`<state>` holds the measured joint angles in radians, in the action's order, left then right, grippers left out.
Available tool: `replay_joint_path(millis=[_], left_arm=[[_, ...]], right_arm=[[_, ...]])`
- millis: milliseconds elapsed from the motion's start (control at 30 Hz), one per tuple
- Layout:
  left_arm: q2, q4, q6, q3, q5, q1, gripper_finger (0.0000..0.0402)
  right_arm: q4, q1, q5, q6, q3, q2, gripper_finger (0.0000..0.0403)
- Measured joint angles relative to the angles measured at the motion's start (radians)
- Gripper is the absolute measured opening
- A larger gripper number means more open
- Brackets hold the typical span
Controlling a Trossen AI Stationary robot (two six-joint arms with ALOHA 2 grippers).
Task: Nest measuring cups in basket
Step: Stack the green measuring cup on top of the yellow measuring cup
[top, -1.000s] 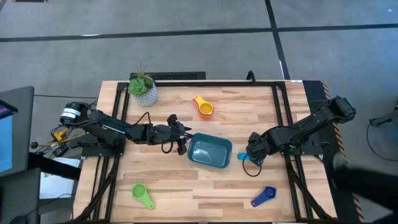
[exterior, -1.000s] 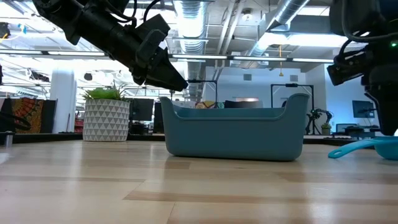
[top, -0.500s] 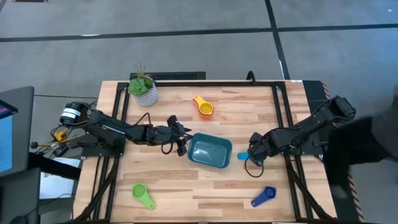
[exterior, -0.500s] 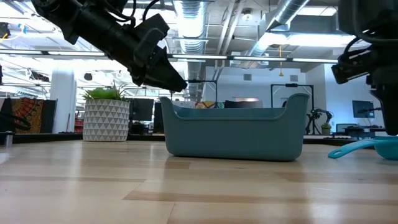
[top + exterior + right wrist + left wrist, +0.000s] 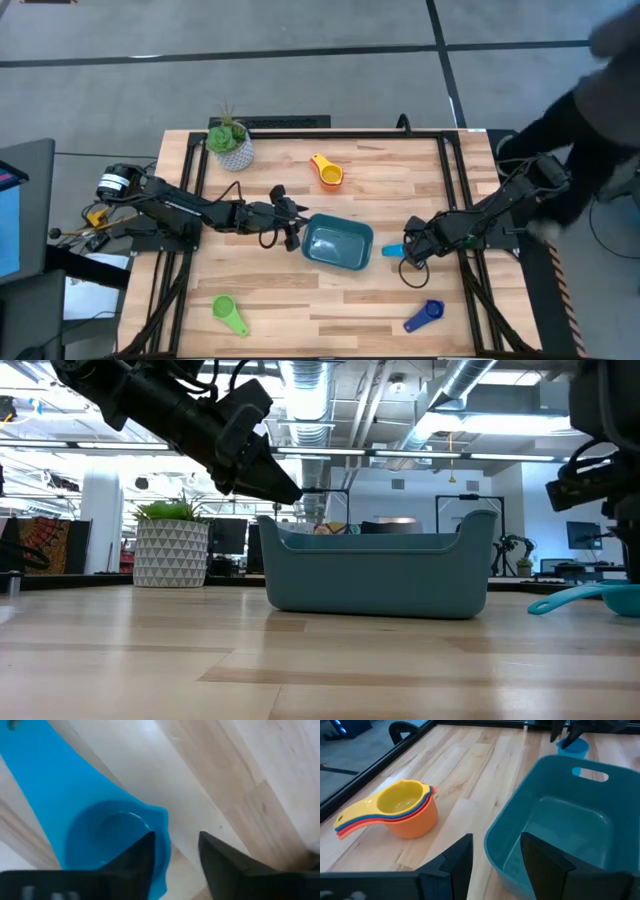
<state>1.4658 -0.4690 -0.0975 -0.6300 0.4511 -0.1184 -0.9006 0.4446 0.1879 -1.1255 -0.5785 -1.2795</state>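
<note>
- Table (image 5: 330, 300) first, since it's the biggest thing around: light wood planks with a dark frame along the edges, and both my arms reach in from the two sides.
- Someone in dark clothing (image 5: 590, 110) is blurred at the far right corner of the overhead view, can't make out more than that.
- Then the basket (image 5: 337, 244), teal and rounded, sitting about mid-table with nothing in it.
- Potted plant (image 5: 230, 140) in a white patterned pot sits at the far left corner, well away from everything.
- My left gripper (image 5: 291, 226) hangs just beside the basket's left end, above the rim in the low view (image 5: 262, 470). Fingers (image 5: 457, 865) spread with nothing between them.
- My right gripper (image 5: 412, 250) is low over the table to the right of the basket, right by the light blue cup (image 5: 392, 251). From my wrist the cup (image 5: 107, 840) fills the view with one finger (image 5: 135, 865) over its rim and the other off to the side. Fingers parted; honestly can't tell if I'm touching it or not.
- Stack of cups (image 5: 327, 171) near the far edge, yellow on top, red and blue handles under it, orange at the bottom (image 5: 402, 810).
- Green cup (image 5: 226, 312) lies alone near the front left.
- Dark blue cup (image 5: 425, 315) lies near the front right.
</note>
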Motion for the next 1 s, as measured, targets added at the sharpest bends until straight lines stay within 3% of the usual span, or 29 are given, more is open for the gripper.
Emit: replay_joint_path(millis=[233,467,667,800,900,1000], left_arm=[[0.0,0.0,0.008,0.0,0.009,0.001,0.0156],[0.0,0.025,0.012,0.0,0.009,0.001,0.0156],[0.0,0.03,0.031,0.0,0.009,0.001,0.0156],[0.0,0.031,0.048,0.0,0.026,0.003,0.0156],[0.0,0.034,0.07,0.0,0.076,0.008,0.0156],[0.0,0.034,0.07,0.0,0.096,0.023,0.0156]], right_arm=[[0.017,-0.009,-0.007,-0.012,-0.001,0.006,0.002],[-0.125,-0.008,0.029,-0.243,-0.03,0.074,0.0032],[-0.158,-0.027,0.277,-0.382,-0.072,0.249,0.0012],[-0.135,-0.121,0.465,-0.388,-0.075,0.327,0.0021],[-0.041,-0.243,0.572,-0.368,-0.075,0.324,0.0029],[0.222,-0.363,0.597,-0.179,-0.075,0.273,0.0027]])
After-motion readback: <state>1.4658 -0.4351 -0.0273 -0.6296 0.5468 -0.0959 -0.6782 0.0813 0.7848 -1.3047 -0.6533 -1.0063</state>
